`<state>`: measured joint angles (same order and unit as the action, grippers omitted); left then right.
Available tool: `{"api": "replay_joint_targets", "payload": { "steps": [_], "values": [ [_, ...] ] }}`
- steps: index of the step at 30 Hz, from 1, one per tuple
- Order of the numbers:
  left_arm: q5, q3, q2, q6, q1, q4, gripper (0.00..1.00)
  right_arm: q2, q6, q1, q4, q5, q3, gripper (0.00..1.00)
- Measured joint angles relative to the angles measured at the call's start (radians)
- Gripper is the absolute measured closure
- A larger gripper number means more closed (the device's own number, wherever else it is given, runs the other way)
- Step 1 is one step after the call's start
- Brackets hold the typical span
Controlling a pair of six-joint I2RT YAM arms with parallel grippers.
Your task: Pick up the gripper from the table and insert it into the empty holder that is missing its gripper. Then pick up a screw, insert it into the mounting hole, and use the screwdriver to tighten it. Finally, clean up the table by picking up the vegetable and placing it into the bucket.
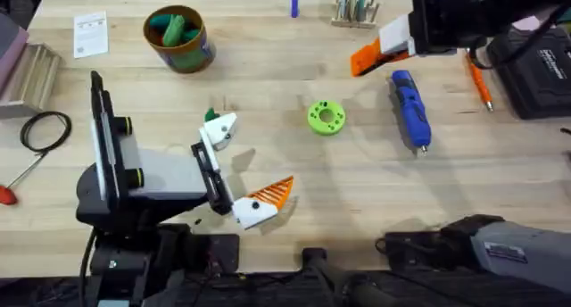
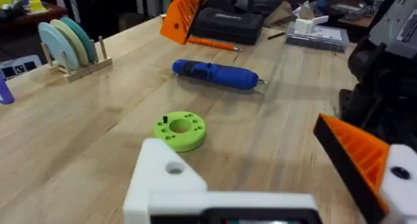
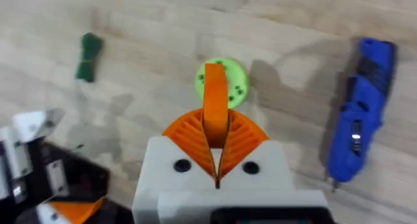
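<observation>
On my wooden table (image 1: 268, 102) I see a bright-green round disc with holes (image 1: 326, 117) near the centre. At about ten o'clock lies a white paper card (image 1: 90, 33). At nine o'clock there is a black cable loop (image 1: 45, 129), and just below it a red-handled tool (image 1: 11, 189). At two o'clock a thin orange pen (image 1: 479, 82) lies beside a black case (image 1: 540, 70). At twelve o'clock stands a small wooden rack (image 1: 355, 5) with discs.

White angular finger bases are fitted to the right gripper (image 3: 216, 175), each carrying an orange ribbed pad and one dark screw hole. Black arm links are seen.
</observation>
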<state>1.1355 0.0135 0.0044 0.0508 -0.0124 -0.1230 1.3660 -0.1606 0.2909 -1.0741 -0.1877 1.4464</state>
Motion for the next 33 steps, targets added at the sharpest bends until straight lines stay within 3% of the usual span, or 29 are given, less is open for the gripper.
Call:
{"api": "replay_joint_targets", "payload": {
  "steps": [5,11,17,25,33],
  "values": [
    [0.000,0.000,0.000,0.000,0.000,0.000,0.015,-0.007,-0.020,0.000,0.005,-0.137,0.000,0.992],
    [0.000,0.000,0.000,0.000,0.000,0.000,0.015,-0.007,-0.042,0.001,0.082,-0.200,0.000,0.992],
    [0.000,0.000,0.000,0.000,0.000,0.000,0.015,-0.007,-0.053,-0.002,0.243,-0.318,-0.035,0.992],
    [0.000,0.000,0.000,0.000,0.000,0.000,0.014,-0.007,-0.075,-0.043,0.443,-0.595,-0.217,0.992],
    [0.000,0.000,0.000,0.000,0.000,0.000,0.014,-0.007,-0.259,-0.105,0.834,-0.866,-0.503,0.992]
  ]
}}
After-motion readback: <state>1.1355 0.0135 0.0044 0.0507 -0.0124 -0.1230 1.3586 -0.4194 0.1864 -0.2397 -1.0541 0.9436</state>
